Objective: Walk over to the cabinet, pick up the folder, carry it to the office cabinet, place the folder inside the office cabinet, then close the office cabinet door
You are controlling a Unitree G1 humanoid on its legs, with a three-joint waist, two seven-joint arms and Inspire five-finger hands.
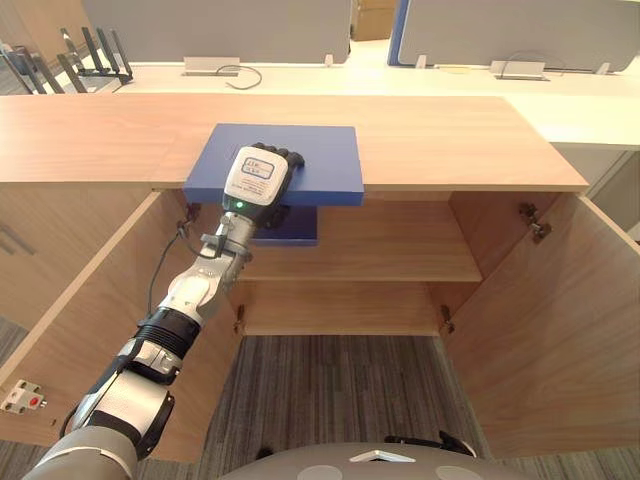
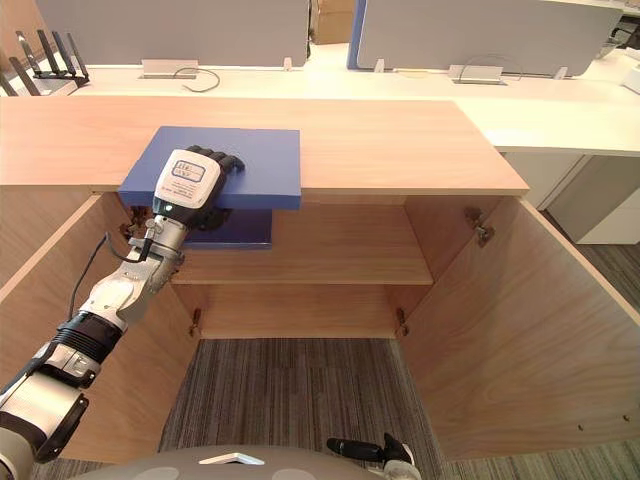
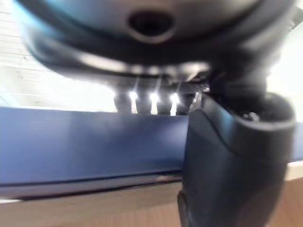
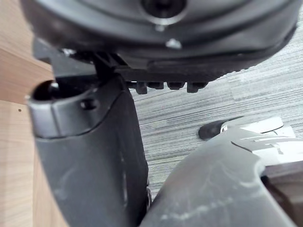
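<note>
Left robot hand [image 1: 258, 178], arm outstretched, pinches the blue folder [image 1: 325, 155] (overhanging the cabinet [image 1: 450, 140]).

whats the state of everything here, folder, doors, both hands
folder: flat on the cabinet top, near edge overhanging the front, not yet inside
left door: swung open
right door: swung open
left hand: fingers on top of the folder, thumb under its overhanging edge, pinching it
right hand: down near the carpet, away from the folder
</note>
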